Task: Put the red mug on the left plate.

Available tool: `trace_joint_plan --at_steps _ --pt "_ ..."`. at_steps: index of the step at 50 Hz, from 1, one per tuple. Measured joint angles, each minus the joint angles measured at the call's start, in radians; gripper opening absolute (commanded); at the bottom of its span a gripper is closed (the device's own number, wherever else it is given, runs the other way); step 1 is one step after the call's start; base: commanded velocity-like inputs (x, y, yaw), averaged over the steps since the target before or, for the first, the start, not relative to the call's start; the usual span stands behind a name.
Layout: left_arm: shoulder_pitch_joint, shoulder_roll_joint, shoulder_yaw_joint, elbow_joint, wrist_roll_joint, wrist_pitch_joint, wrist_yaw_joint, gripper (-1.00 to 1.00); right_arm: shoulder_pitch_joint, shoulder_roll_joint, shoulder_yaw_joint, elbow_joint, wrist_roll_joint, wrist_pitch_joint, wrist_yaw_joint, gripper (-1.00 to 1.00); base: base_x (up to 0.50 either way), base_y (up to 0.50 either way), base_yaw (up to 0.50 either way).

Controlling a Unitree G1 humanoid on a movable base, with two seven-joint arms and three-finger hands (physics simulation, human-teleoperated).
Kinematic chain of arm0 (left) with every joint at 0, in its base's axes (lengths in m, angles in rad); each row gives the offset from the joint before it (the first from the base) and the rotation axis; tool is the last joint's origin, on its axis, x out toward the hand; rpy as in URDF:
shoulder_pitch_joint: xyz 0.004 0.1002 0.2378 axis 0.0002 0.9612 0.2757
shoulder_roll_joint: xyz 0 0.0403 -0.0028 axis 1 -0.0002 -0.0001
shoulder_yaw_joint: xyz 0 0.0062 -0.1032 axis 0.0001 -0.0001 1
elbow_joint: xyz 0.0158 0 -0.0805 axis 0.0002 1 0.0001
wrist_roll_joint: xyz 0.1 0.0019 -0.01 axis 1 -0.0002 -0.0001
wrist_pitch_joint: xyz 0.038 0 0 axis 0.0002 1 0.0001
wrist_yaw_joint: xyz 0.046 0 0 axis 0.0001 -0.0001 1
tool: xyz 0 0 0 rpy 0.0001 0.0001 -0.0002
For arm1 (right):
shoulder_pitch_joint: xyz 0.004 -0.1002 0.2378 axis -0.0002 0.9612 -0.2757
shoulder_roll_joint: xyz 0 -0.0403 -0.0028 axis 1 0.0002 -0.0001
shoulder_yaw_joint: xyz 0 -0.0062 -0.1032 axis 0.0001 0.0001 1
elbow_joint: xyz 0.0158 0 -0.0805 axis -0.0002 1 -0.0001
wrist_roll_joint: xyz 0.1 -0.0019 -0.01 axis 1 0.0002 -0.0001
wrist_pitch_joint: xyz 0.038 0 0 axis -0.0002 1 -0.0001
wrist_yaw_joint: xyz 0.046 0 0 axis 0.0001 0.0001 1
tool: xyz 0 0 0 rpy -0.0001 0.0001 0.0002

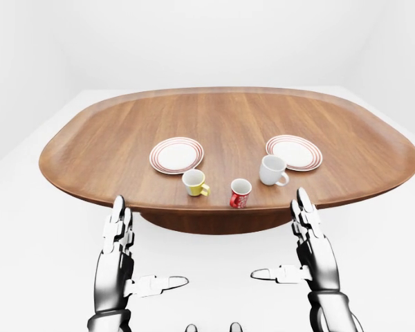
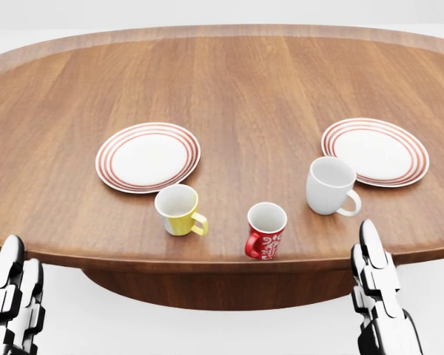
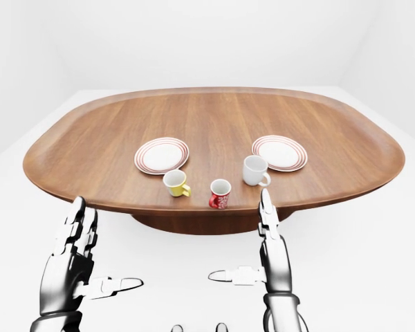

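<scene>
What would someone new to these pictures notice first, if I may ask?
Most likely the big oval wooden table, with two red-ringed plates, the left plate and the right plate. Near its bottom edge in the head view stand three mugs in a row: a yellow mug, the red mug and a white mug. Below the table the left robot hand and right robot hand hang open, touching nothing.

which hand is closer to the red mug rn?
Right. The right hand is open, just right of and below the red mug, off the table edge. The left hand, also open, sits at the head view's far bottom-left, well past the yellow mug.
</scene>
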Motion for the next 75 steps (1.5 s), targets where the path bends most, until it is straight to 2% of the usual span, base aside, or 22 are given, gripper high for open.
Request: trace_joint_plan --at_steps 38,56,75 --pt "-0.001 0.014 -0.015 -0.001 0.005 0.000 0.011 1.00 -0.017 0.001 0.000 0.016 0.006 0.000 0.006 1.00 0.00 0.50 0.00" --pt "-0.003 0.018 -0.018 -0.001 0.006 0.000 0.014 1.00 -0.011 -0.004 0.009 0.017 -0.008 0.000 0.002 1.00 0.00 0.01 0.00" --pt "-0.005 0.021 -0.026 -0.001 0.010 0.000 0.019 1.00 -0.013 -0.012 0.012 0.009 0.029 0.000 0.050 1.00 0.50 -0.02 0.00"
